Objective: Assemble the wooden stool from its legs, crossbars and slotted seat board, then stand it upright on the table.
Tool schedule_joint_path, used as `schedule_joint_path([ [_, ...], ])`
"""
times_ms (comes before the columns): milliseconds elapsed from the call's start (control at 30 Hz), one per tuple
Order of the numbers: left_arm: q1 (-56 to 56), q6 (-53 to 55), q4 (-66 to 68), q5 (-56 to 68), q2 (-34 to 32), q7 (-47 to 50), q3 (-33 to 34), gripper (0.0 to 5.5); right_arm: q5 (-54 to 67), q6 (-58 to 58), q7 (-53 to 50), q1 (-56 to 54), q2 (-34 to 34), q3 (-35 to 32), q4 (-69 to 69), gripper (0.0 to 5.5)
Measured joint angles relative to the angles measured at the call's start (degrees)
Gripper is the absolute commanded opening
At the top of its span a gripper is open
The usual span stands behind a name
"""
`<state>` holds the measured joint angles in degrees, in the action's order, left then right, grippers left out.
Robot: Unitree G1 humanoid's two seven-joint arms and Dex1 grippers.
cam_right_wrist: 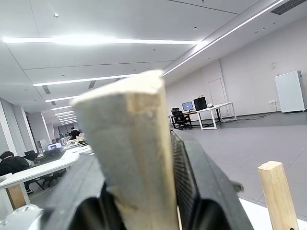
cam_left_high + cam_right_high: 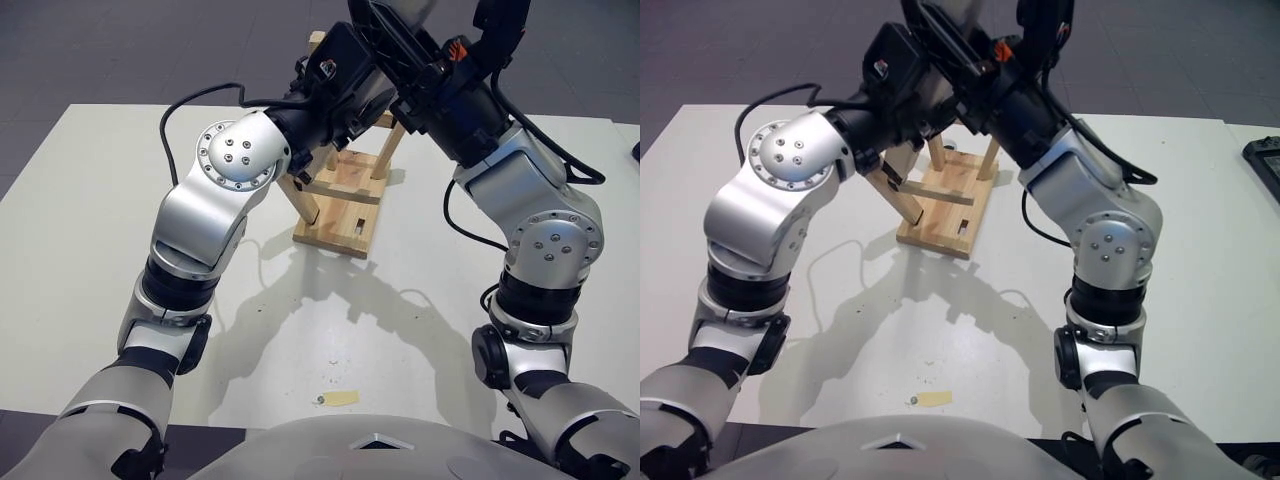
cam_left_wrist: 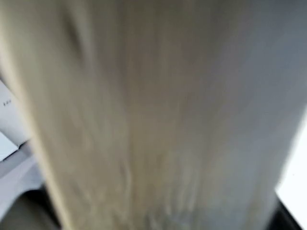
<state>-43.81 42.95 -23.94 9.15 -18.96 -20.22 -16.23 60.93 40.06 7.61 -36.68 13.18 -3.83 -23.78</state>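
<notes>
A pale wooden stool (image 2: 338, 195) rests upside down, its slotted seat board (image 2: 340, 232) flat on the white table (image 2: 90, 200) so the legs point up for fitting; the right gripper (image 1: 141, 187) pinches one square leg end (image 1: 127, 124), seemingly to steady it, while the left gripper (image 2: 338, 75) hovers by a neighbouring leg (image 3: 153, 120), its grip impossible to tell.

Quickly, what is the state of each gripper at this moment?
Left gripper: cannot be told; pale wood sits close before its camera.
Right gripper: closed on a wooden stool leg.
</notes>
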Motion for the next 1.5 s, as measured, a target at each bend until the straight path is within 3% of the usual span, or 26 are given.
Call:
schedule_joint_path([
  [367, 0.9, -6.6, -1.1, -2.2, 0.4, -1.8, 1.2, 5.4, -2.3, -1.0, 1.3, 0.0, -0.1, -0.7, 0.1, 1.02],
  [600, 0.9, -7.3, -4.2, 4.0, 1.1, -5.9, 5.6, 5.4, -3.6, -5.4, 1.5, -4.0, -0.6, -5.0, 2.6, 1.02],
  [800, -2.5, -6.9, -7.0, 21.2, 0.3, -3.1, 30.4, 5.4, -2.9, -9.2, -3.1, -5.9, 0.5, -14.2, 5.4, 1.02],
  [933, -3.5, -5.3, -0.5, 23.7, -5.2, 9.6, 50.2, 5.4, -9.3, -9.3, -12.2, -3.0, 3.7, -18.5, 6.9, 1.02],
  [967, -2.1, -5.2, 0.9, 21.3, -6.8, 12.6, 52.1, 5.4, -11.3, -8.9, -15.4, -1.8, 4.1, -19.6, 7.4, 1.02],
  [1100, 15.9, -3.5, 10.5, 6.9, -9.9, 18.5, 48.1, 5.4, -14.2, -4.2, -23.5, 2.8, 5.3, -22.5, 7.7, 1.02],
  [1200, 25.3, -2.5, 13.1, 4.5, -6.7, 19.4, 45.7, 5.4, -13.1, 1.4, -26.1, 7.5, 4.5, -21.9, 5.2, 1.02],
  [1500, 21.5, -4.9, 11.9, 4.7, -1.6, 22.2, 42.0, 5.4, -4.2, 9.1, -34.1, 15.3, -8.1, -17.7, -1.4, 1.02],
])
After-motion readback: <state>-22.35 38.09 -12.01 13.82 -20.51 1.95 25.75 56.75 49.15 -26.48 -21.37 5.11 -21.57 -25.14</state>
